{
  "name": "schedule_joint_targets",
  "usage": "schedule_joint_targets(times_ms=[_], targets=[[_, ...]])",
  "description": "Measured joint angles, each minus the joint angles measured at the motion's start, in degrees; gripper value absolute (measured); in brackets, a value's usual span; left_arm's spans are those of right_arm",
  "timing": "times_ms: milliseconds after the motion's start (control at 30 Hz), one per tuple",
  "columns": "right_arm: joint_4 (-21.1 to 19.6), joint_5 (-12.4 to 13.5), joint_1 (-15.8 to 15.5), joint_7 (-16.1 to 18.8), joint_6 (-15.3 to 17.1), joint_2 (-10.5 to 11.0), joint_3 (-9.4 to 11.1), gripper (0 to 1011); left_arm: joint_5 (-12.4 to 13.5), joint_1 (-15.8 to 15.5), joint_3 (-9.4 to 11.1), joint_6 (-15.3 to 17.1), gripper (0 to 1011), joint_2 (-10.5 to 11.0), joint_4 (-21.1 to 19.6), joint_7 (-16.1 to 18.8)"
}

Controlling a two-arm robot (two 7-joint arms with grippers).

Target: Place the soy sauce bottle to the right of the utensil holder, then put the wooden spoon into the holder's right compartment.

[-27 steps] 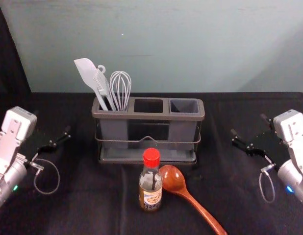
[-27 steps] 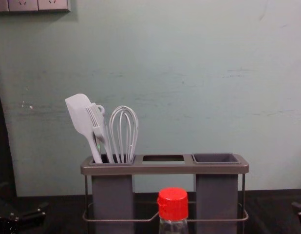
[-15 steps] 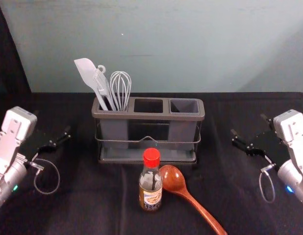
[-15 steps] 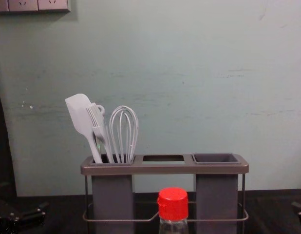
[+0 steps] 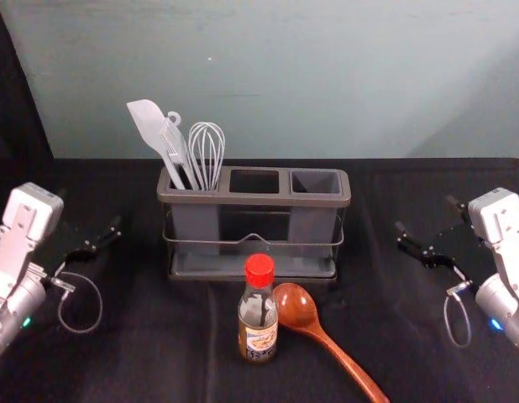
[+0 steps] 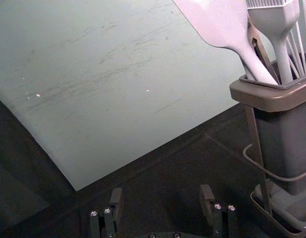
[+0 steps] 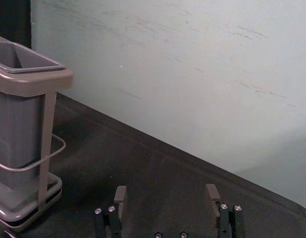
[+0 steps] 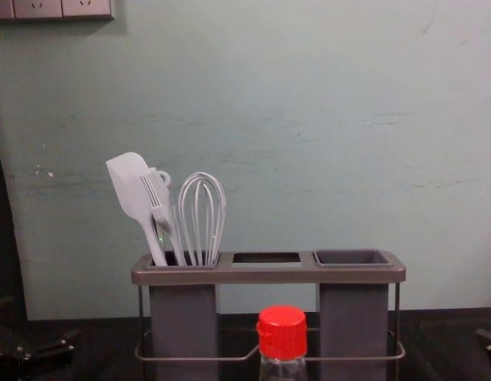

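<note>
One soy sauce bottle (image 5: 259, 337), upright before the utensil holder (image 5: 258, 200), between my left gripper (image 5: 90, 211) and my right gripper (image 5: 426, 213), both spread, both well apart from it. One wooden spoon (image 5: 296, 308), lying just beside the bottle, right side.

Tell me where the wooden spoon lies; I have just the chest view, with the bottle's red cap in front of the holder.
Observer: The wooden spoon lies on the table, its bowl just right of the soy sauce bottle, its handle running toward the near right.
Operator: Good. Anything held on my right side?
Observer: No. The right gripper is open, with nothing between its fingers.
</note>
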Motion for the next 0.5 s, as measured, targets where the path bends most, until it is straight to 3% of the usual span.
schedule_joint_targets(times_ms=[500], targets=[[0.00,0.00,0.00,0.00,0.00,0.00,0.00,1004,0.00,0.00,0.00,0.00,1011,0.00,0.00,0.00]])
